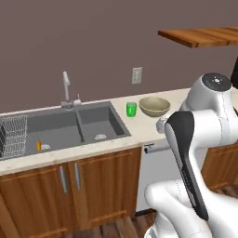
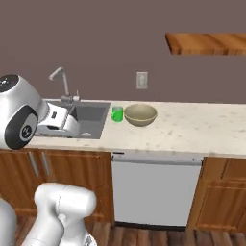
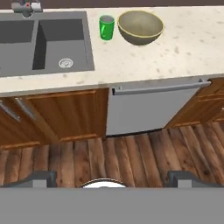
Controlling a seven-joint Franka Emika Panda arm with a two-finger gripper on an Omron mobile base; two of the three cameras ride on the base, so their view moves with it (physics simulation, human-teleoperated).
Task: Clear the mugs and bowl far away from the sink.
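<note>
A bright green mug stands upright on the pale counter just right of the dark grey sink. Right beside the mug sits the yellowish-tan bowl, upright with nothing in it. My gripper is open wide and holds nothing. It hangs out in front of the counter, well short of the mug and bowl, above the wood floor.
A slim faucet rises behind the sink, and a wire rack sits at its left end. A small orange thing lies in the left basin. The counter runs on to the right above a dishwasher. A wooden shelf hangs high on the right.
</note>
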